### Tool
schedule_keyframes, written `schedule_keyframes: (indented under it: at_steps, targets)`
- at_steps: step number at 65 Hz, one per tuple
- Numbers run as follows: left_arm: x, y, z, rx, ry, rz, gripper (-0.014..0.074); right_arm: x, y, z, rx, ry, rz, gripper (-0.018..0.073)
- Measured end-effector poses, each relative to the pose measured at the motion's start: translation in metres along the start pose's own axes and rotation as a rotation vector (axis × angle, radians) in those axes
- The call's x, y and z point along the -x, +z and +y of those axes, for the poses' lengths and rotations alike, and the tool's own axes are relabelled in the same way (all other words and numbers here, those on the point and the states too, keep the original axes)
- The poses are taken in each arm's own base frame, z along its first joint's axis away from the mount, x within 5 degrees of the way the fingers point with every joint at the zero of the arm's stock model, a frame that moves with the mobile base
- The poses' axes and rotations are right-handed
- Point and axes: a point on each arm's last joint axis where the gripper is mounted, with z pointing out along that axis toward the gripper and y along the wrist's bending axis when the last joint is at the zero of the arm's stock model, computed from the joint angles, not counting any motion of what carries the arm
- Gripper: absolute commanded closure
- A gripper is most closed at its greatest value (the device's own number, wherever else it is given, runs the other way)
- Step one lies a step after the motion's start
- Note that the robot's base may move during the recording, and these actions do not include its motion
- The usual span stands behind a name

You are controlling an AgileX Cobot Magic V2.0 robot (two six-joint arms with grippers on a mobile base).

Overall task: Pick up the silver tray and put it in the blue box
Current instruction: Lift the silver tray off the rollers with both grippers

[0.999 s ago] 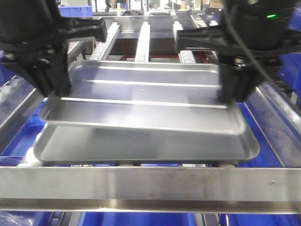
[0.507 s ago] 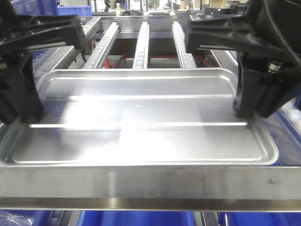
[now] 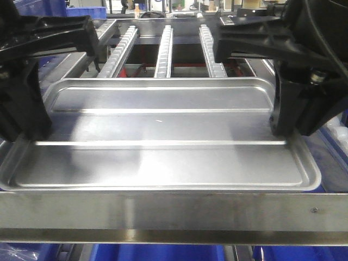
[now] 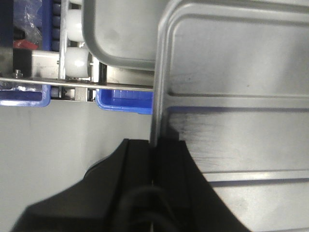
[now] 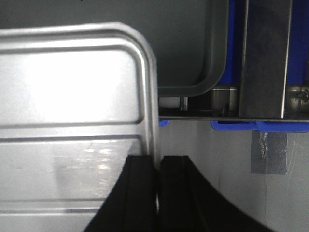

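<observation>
The left gripper (image 4: 154, 147) has its two black fingers pinched tight on the thin rim of one short side of the silver tray (image 3: 163, 130). The right gripper (image 5: 158, 164) is clamped the same way on the opposite short rim. Each bite sits about halfway along its side, between the tray's two ridges.

The tray hangs between the arms just behind the rack's steel front rail (image 3: 174, 212), open face up and close to level. Its long axis runs left to right, parallel to that rail, and both ridges run the same way. The far long edge points toward the roller tracks (image 3: 165, 49). From the wrist views a second tray (image 4: 116, 34) lies underneath on the rollers.

It looks like stiff, thin sheet metal, fairly light but slick. Those narrow edge grips could slide, I'd guess, and the long span could twist if one arm leads the other. The short rims look the sensible handholds.

A blue box (image 4: 125, 102) shows under the rack's near edge. I cannot tell whether it is the one meant.
</observation>
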Motion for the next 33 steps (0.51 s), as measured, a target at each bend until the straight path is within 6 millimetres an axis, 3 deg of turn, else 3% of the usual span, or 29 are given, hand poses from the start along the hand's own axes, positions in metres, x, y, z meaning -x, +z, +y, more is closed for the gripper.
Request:
schedule_keyframes:
  at_steps: [33]
  targets:
    - [0.0006,0.0000,-0.0001,-0.001,0.004,-0.007,0.0700,-0.0001,0.0000,-0.0002,-0.002,0.000,0.001,0.0489]
